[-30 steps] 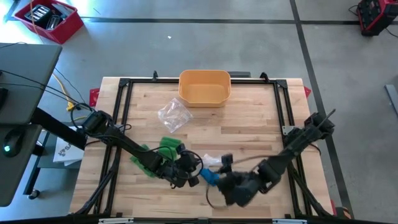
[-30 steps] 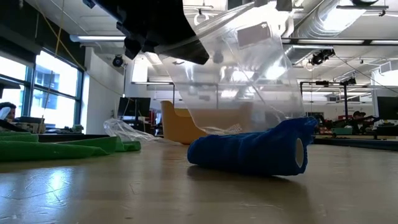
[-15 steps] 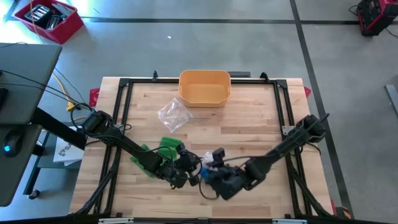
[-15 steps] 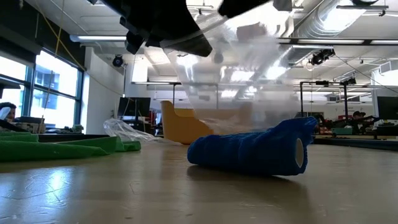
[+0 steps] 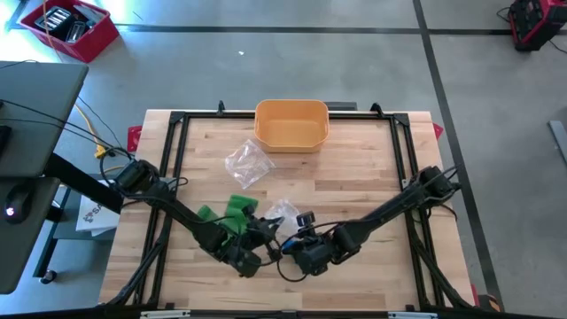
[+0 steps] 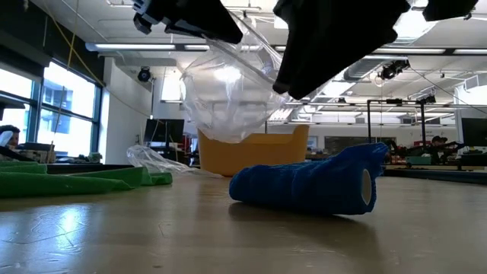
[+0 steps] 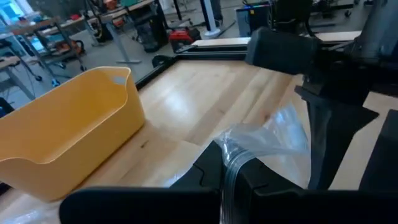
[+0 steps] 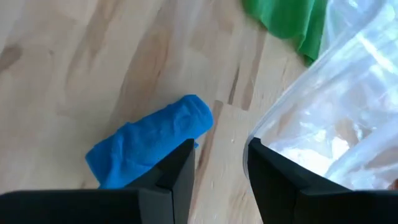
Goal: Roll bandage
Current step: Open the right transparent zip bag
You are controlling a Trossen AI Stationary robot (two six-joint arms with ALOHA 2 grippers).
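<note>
One blue bandage roll (image 6: 312,189) lies on its side on the wooden table (image 5: 354,173), right of centre in the low view, its open end facing the right edge of the frame. In the right wrist view the same roll (image 8: 149,142) sits in the lower left of the frame, on bare wood. From above it is almost wholly hidden under the two grippers in the lower middle of the frame.

There are two clear plastic bags. One bag (image 6: 228,95) hangs above the table in the upper middle of the low view, above and to the left of the roll and not touching it. The left gripper (image 7: 231,174) is closed on this bag's edge (image 7: 264,140), the film pinched between its fingers. The right gripper (image 8: 221,165) hovers just beside the bag and over the roll, fingers parted with nothing between them. The second bag (image 5: 247,165) lies crumpled on the table, in the upper middle-left of the high view.

One green cloth (image 5: 232,213) lies left of the grippers in the high view, partly under the left arm. One yellow tub (image 5: 291,124) stands at the table's far edge, top centre of the high view.
</note>
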